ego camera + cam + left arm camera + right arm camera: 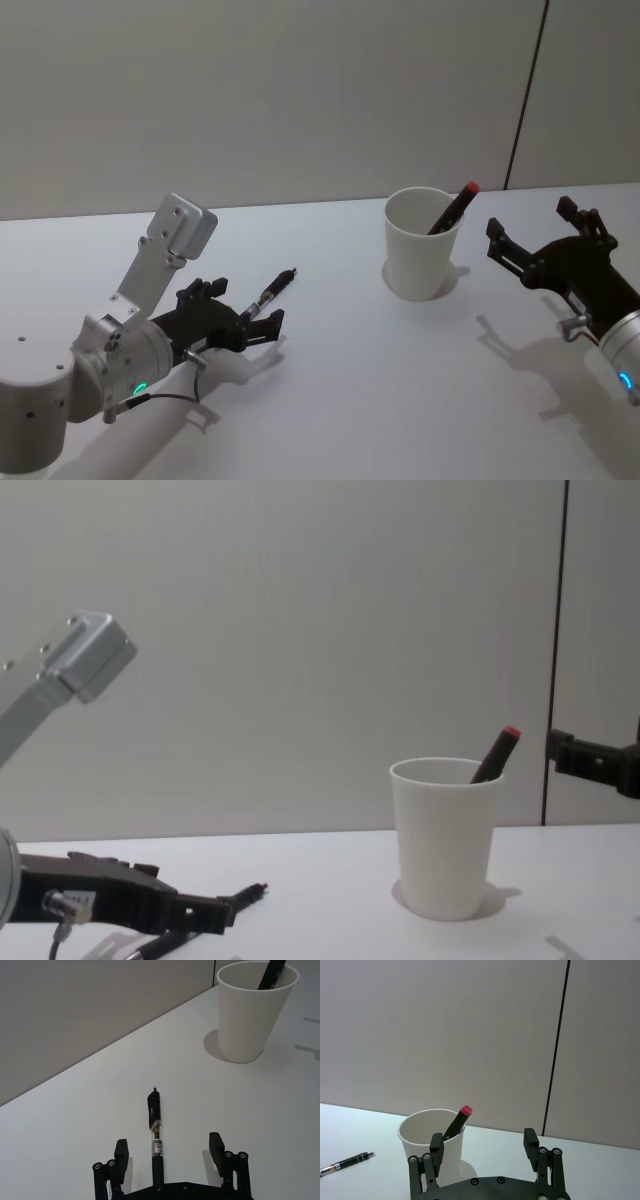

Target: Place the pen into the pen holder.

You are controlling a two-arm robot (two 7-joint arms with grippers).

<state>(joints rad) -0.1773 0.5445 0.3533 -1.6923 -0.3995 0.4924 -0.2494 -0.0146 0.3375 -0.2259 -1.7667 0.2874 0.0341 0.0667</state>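
Pen (155,1135) lies flat on the table (350,390), well left of the cup (420,262) — left gripper (169,1144) wide open, a finger on each side, not pinching. Looks light, stiff, slick, so I'd grab mid-barrel. Right gripper (531,220) sits open beside the cup.

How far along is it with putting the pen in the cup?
Done: a red-capped pen leans inside the pen holder. In hand: the left gripper, open, straddles the black pen lying on the table, not gripping it. To do: close, lift, carry it to the holder, drop it in. The right gripper hangs open beside the holder.
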